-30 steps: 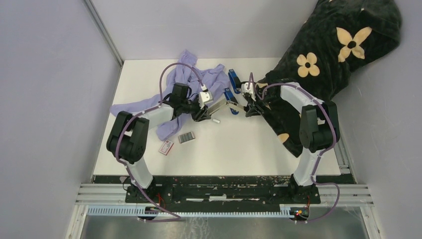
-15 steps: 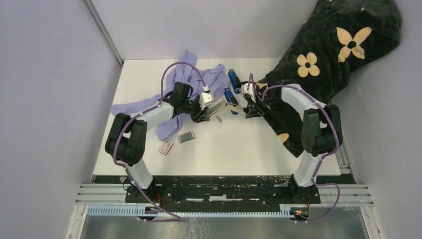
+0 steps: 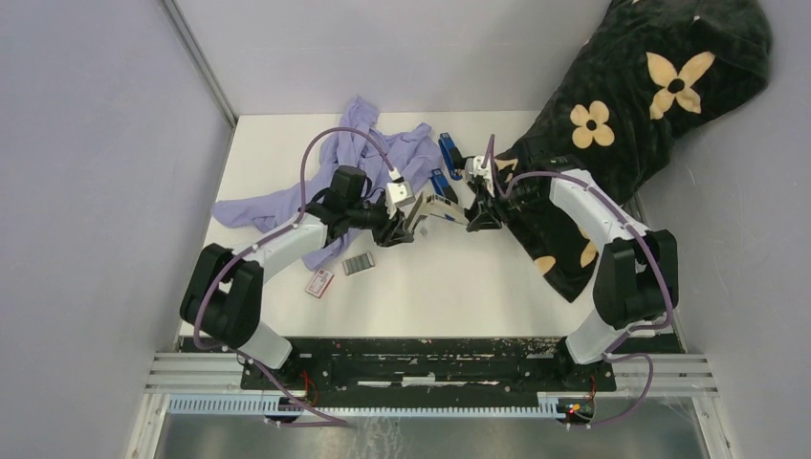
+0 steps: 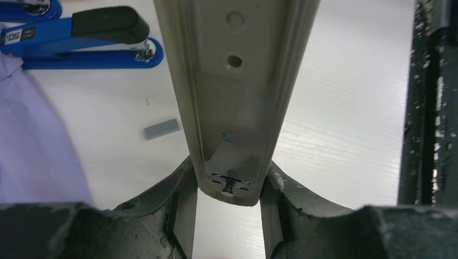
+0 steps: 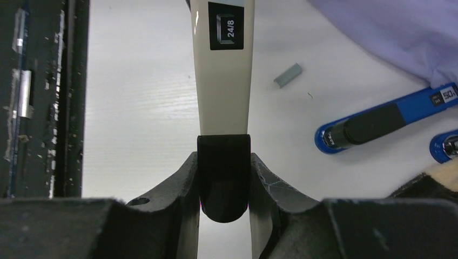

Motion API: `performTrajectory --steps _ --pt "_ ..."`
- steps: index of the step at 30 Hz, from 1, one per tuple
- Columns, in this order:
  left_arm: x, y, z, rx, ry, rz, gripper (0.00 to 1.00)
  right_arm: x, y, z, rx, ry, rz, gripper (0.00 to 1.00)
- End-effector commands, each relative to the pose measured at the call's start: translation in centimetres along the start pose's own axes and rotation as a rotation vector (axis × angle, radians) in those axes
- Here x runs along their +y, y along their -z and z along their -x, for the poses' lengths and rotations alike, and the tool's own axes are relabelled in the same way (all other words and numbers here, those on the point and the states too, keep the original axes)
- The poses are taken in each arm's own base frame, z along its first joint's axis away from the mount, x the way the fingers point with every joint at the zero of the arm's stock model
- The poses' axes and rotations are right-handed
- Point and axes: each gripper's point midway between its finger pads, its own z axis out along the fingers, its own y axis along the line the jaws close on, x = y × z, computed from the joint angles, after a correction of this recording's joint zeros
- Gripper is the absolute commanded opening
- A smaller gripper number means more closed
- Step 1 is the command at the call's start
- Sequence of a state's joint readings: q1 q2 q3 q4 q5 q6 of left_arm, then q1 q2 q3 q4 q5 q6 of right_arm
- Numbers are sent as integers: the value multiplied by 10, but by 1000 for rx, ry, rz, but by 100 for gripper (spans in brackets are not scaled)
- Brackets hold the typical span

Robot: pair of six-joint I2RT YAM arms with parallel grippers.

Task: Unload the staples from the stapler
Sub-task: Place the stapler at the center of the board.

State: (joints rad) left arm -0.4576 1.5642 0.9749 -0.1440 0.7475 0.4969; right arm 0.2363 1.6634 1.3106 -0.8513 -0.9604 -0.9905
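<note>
Left claw: the left gripper (image 4: 229,200) is pinching the base of the cream stapler (image 5: 223,81), one finger pressing on each side.
Right claw: the right gripper (image 5: 224,186) is clamping the same stapler's black-capped end, just below its "24/8" label.
Stapler: it is being held between the two arms over the far half of the white table (image 3: 459,277). Whether any staples are sitting in its rail cannot be told.
Staples: a loose strip of staples (image 4: 161,129) is lying on the table near the held stapler. A stack of staple strips (image 3: 358,263) is lying closer to the arm bases, left of centre.
Box: the red-and-white box (image 3: 318,282) is lying just left of the stack, and its contents are not showing.
Around: two blue staplers (image 4: 54,39) are lying beyond the held one. A lilac cloth (image 3: 368,158) is bunching at the far left, and a black flowered cloth (image 3: 631,105) is spilling over the right edge.
Change: over the last second the two grippers are drawing closer together, with the left elbow swinging out left and the right elbow out right. The stack and the box are staying put.
</note>
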Motion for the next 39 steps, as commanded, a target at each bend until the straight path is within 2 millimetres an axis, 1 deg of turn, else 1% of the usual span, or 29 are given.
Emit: performTrajectory --steps 1,6,11,15,21,30,32,35,36,37,39 --pt "-14 5 44 -148 34 3 3 35 7 46 -142 -14 72 1" --pt "-31 3 65 -222 49 -19 3 47 12 69 -184 -40 91 1" --pt "-45 3 88 -319 81 -39 3 49 18 90 -220 -70 82 1" --pt "-54 5 106 -400 109 -57 3 51 23 103 -245 -119 74 1" --pt "-70 8 127 -495 152 -76 3 55 25 118 -285 -197 79 1" --pt "-76 12 146 -593 200 -110 4 56 24 132 -322 -262 83 1" --pt "-77 13 148 -603 205 -115 10 56 23 134 -334 -287 86 1" --pt "-80 15 148 -610 205 -126 22 55 24 137 -345 -300 91 1" --pt "-82 16 147 -613 202 -129 30 55 24 139 -349 -301 90 1" --pt "-83 18 147 -618 201 -127 42 55 25 141 -353 -305 94 1" --pt "-84 22 147 -629 195 -114 55 56 26 145 -364 -313 100 1"
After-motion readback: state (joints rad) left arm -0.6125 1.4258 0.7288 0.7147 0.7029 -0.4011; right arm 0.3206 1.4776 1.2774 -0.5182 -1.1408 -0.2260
